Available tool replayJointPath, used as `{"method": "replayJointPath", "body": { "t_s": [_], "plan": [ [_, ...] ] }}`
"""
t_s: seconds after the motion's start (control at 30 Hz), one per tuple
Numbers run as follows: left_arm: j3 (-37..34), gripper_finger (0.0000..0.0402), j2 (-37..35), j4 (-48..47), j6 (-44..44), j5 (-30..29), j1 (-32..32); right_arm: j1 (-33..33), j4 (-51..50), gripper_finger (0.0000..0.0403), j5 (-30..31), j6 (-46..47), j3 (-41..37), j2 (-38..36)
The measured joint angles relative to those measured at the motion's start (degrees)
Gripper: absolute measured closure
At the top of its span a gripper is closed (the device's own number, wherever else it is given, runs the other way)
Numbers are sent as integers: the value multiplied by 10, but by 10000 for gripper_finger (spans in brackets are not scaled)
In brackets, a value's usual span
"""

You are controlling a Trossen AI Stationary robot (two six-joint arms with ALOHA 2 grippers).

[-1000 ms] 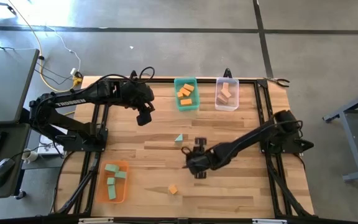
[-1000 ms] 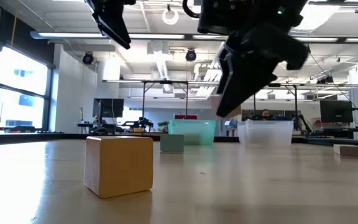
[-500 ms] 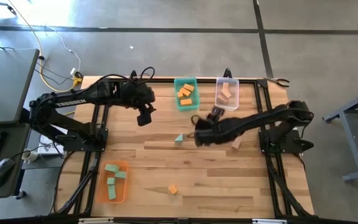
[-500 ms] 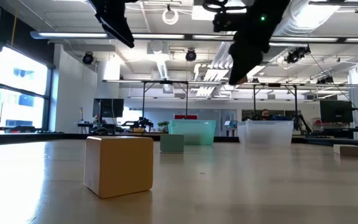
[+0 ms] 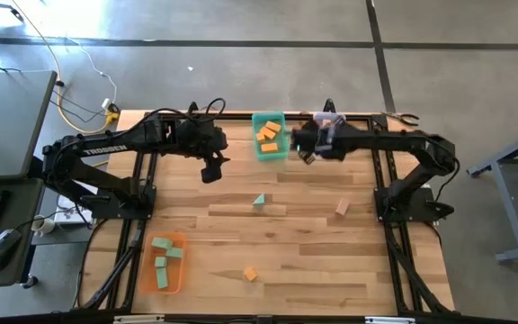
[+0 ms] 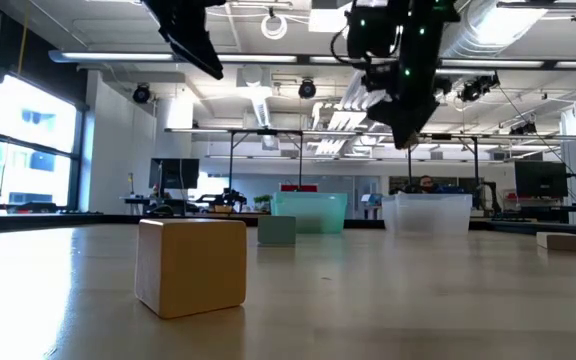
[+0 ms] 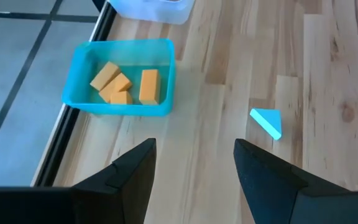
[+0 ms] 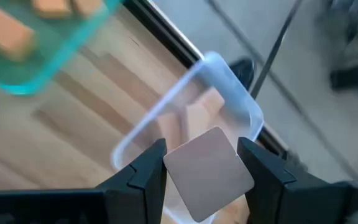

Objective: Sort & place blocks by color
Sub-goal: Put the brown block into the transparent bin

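Observation:
My right gripper (image 5: pixel 306 146) hangs over the far side of the table, by the clear bin (image 5: pixel 328 137), shut on a tan block (image 8: pixel 208 171). In the right wrist view the clear bin (image 8: pixel 191 118) lies under the block with tan blocks inside. My left gripper (image 5: pixel 209 169) hovers open, left of the teal bin (image 5: pixel 270 137), which holds orange blocks (image 7: pixel 120 84). A teal wedge (image 5: pixel 259 201), a tan block (image 5: pixel 342 208) and an orange cube (image 5: pixel 250 274) rest flat on the table. My right gripper pinches the tan block by two opposite side faces (image 8: pixel 173 165), one finger (image 8: pixel 145 174) on each. The block is lifted clear, over the clear bin's opening, with a broad face toward the wrist camera.
An orange bin (image 5: pixel 166 261) with teal-green blocks sits at the near left. In the low view the orange cube (image 6: pixel 190 265) stands close in front, and a tan block (image 6: pixel 560 240) lies at the right. Black frame rails run along the table's left, right and far edges.
My right gripper has risen from the middle of the table and swung toward the far edge, carrying the tan block to the clear bin. As the arm left, another tan block came into sight on the table.

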Motion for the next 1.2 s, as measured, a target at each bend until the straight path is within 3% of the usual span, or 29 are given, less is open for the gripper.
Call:
{"method": "replayJointPath", "body": {
  "t_s": [0.17, 0.33, 0.67, 0.9, 1.2],
  "plan": [
    [0, 198, 4, 8, 14, 4, -4, -97, 6, 255, -62, -45, 0, 2],
    [0, 197, 6, 18, 17, 8, -4, -182, 23, 255, -177, -106, 0, 2],
    [0, 196, 33, 21, 34, 5, -4, -294, 37, 255, -354, -186, 0, 7],
    [0, 196, 61, 28, 46, -3, -3, -320, 15, 255, -390, -225, 0, 56],
    [0, 196, 87, 39, 19, -16, 15, -311, 15, 241, -388, -241, 0, 86]
  ]
}}
